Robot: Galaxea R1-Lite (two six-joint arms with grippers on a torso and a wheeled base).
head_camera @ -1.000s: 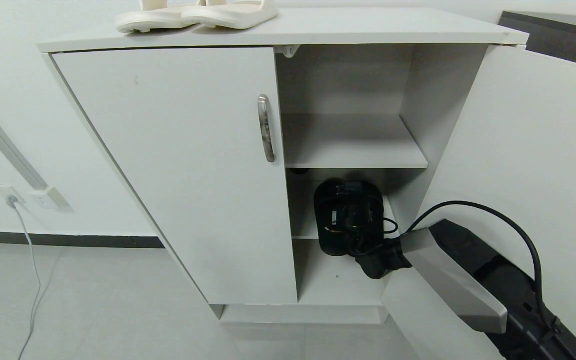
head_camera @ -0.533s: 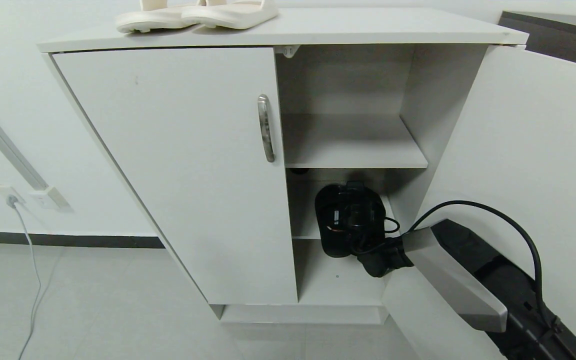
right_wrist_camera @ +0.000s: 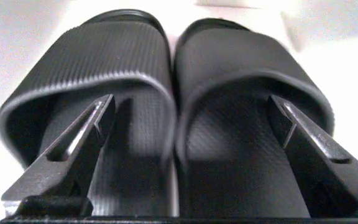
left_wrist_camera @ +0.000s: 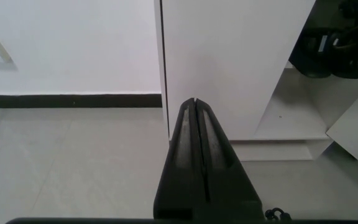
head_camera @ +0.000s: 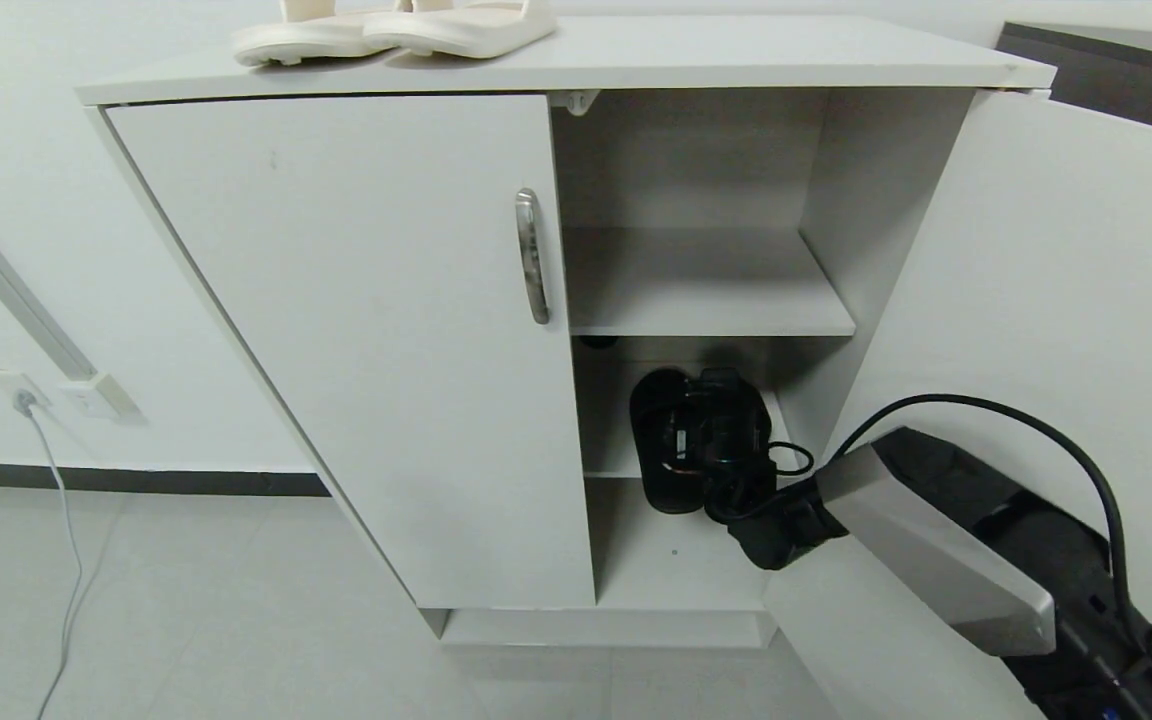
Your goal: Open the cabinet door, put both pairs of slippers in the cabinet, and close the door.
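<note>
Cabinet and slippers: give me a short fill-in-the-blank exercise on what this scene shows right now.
1. The black slippers sit ___ the cabinet.
2. The cream slippers lie on ___ of the cabinet.
3. The cabinet's right door is ___.
4. The left hand is ___.

Missing words: inside; top; open; shut.

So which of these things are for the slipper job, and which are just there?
For the job: black slippers, cream slippers, cabinet, open door.
Just there: wall socket, wall strip.
</note>
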